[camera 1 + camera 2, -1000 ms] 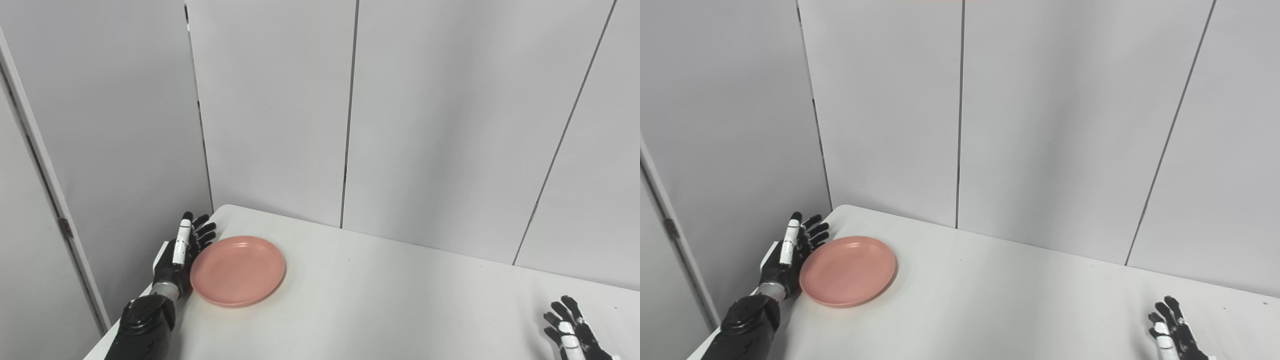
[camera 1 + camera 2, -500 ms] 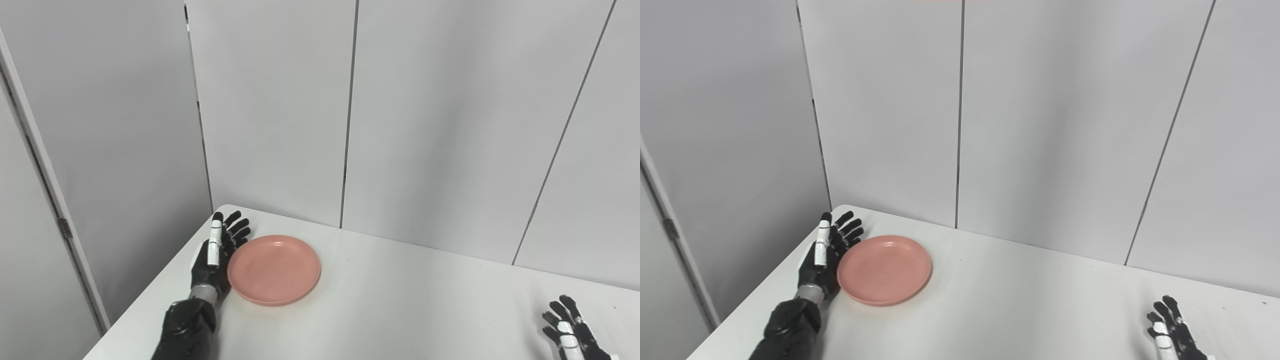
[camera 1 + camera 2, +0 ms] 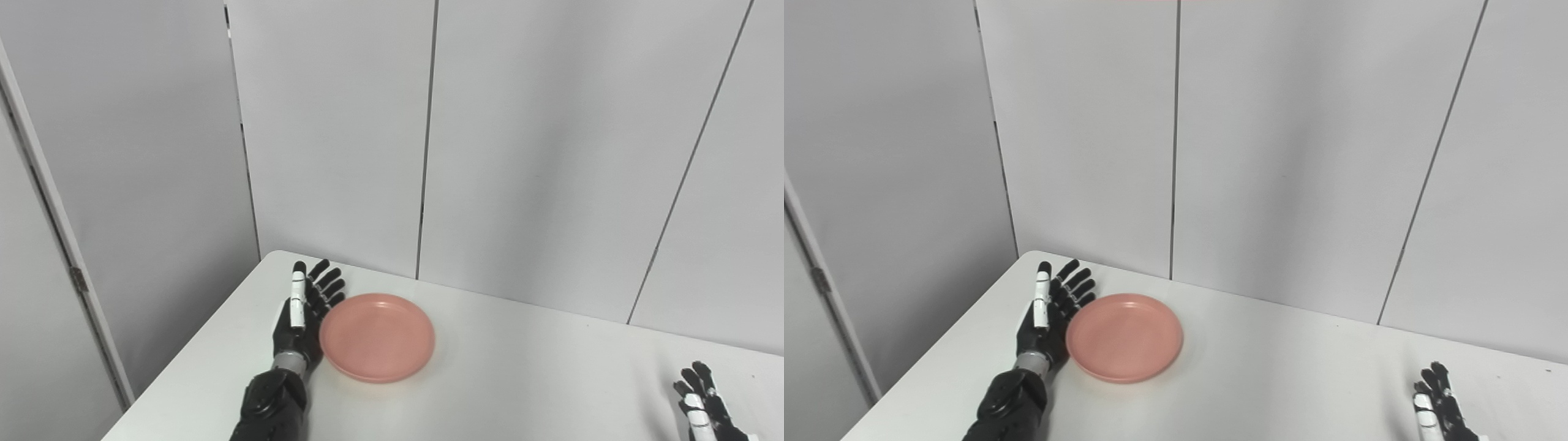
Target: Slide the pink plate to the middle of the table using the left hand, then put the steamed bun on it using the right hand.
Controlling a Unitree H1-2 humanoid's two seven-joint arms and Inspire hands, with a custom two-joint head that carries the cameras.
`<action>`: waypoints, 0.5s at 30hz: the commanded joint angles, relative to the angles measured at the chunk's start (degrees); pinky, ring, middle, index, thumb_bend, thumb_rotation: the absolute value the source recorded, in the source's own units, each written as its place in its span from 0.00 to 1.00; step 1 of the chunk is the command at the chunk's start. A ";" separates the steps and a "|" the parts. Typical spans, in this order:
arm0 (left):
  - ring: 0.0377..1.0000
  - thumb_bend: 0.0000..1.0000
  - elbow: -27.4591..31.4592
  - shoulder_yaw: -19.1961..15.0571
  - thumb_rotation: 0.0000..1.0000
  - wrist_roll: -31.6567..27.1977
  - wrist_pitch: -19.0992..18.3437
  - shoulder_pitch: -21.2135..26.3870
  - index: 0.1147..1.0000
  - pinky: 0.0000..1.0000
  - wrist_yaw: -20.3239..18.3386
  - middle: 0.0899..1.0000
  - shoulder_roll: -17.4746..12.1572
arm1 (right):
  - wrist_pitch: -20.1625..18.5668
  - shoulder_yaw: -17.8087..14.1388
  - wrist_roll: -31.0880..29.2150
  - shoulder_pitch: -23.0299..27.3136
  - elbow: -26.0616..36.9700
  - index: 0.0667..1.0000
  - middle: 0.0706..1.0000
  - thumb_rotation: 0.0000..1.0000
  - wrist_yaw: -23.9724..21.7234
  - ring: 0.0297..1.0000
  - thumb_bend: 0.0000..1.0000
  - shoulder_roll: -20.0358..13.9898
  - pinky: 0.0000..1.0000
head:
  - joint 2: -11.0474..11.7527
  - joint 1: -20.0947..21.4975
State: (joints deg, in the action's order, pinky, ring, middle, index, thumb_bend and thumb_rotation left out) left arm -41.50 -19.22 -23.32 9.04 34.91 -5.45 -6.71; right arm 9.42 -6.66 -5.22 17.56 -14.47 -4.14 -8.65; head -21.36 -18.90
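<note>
The pink plate (image 3: 378, 336) lies flat on the white table (image 3: 502, 380), left of the middle. My left hand (image 3: 303, 312) is open, fingers straight and spread, standing on its edge against the plate's left rim. It holds nothing. My right hand (image 3: 704, 410) is open and empty at the bottom right corner, partly cut off by the picture's edge. No steamed bun is in view. The plate (image 3: 1124, 336) and the left hand (image 3: 1050, 312) also show in the right eye view.
Grey wall panels (image 3: 520, 153) stand close behind the table's far edge. The table's left edge (image 3: 190, 355) runs diagonally beside my left arm. A door frame (image 3: 61, 233) is at the far left.
My left hand has pushed the pink plate to the right across the table, away from the left edge. The right hand has stayed in the same place.
</note>
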 commanded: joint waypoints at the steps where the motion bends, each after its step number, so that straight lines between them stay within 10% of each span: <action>1: 0.81 0.65 1.96 1.35 0.97 0.80 -1.07 0.66 0.77 0.81 0.39 0.78 1.04 | -0.11 0.38 0.12 -0.89 0.80 0.98 0.97 0.85 0.20 0.96 0.58 0.25 1.00 | -0.75 0.68; 15: 0.86 0.61 13.33 8.76 0.96 5.46 -7.61 -5.08 0.81 0.87 1.44 0.83 6.08 | -0.45 0.20 -1.54 -0.92 1.38 0.98 0.96 0.84 -0.82 0.96 0.53 -0.01 1.00 | -5.41 8.05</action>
State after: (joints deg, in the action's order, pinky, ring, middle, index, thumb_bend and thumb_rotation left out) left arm -29.70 -11.30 -18.72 2.58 29.68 -3.83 -1.14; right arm 8.22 -6.40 -6.20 17.08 -13.49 -4.80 -8.68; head -26.28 -11.70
